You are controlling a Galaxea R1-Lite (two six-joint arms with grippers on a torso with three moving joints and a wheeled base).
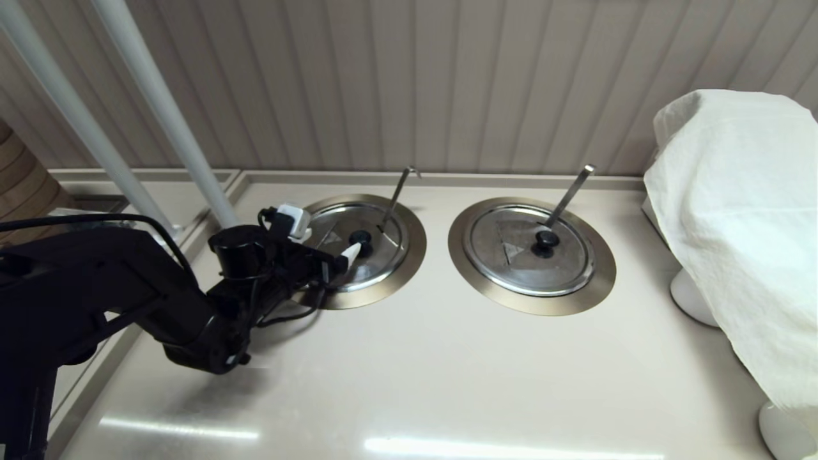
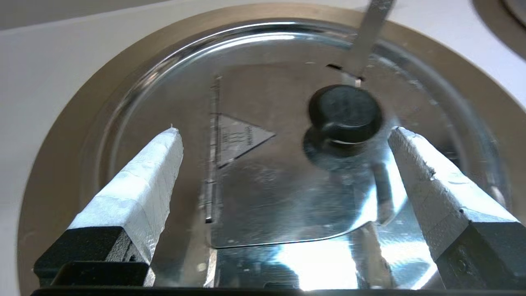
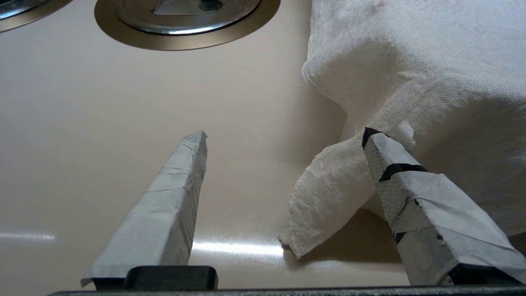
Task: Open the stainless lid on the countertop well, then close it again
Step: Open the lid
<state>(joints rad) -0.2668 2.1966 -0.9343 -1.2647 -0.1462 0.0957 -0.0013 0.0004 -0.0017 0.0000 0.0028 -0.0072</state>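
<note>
The stainless lid (image 1: 383, 259) (image 2: 254, 197) lies flat over the countertop well, inside the well's bronze-grey ring (image 1: 414, 252) (image 2: 61, 135). Its triangle-marked flap (image 2: 238, 137) is down. The thin hook-tipped ladle handle (image 1: 399, 191) (image 2: 370, 37) sticks up through the lid behind the black knob (image 1: 362, 239) (image 2: 345, 113). My left gripper (image 1: 345, 255) (image 2: 285, 131) hovers low over the lid, open. The knob sits just beyond its fingertips, nearer one finger, untouched. My right gripper (image 3: 285, 135) is open over bare countertop beside a white cloth, out of the head view.
A twin lid (image 1: 530, 249) in its own ring (image 3: 185, 39), with a flat-tipped handle (image 1: 571, 191), lies to the right. A white cloth (image 1: 741, 223) (image 3: 411, 61) drapes objects at the far right. Two white poles (image 1: 166, 115) rise at the back left. A panelled wall stands behind.
</note>
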